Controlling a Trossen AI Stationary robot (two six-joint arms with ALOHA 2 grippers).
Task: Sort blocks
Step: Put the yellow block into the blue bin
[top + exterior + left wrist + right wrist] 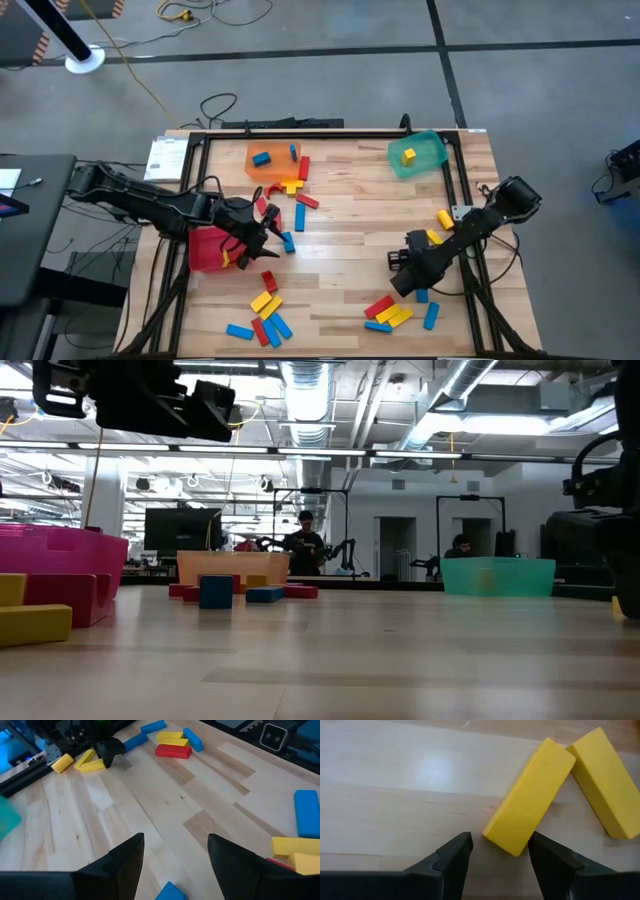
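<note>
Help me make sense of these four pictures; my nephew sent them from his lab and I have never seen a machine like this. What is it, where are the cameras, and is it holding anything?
It is a robot with two dark jointed arms working at a light wooden table. One picture looks straight down, one looks level across the tabletop, and two come from cameras on the arms' wrists.

Small flat red, blue and yellow blocks lie scattered over the table. Three bins stand there: an orange bin holding two blue blocks, a translucent green bin holding one yellow block, and a red bin.

The left gripper hovers open over bare wood beside the red bin, holding nothing. The right gripper is open too, its two fingers set either side of the end of a yellow rectangular block, not yet gripping it.
</note>
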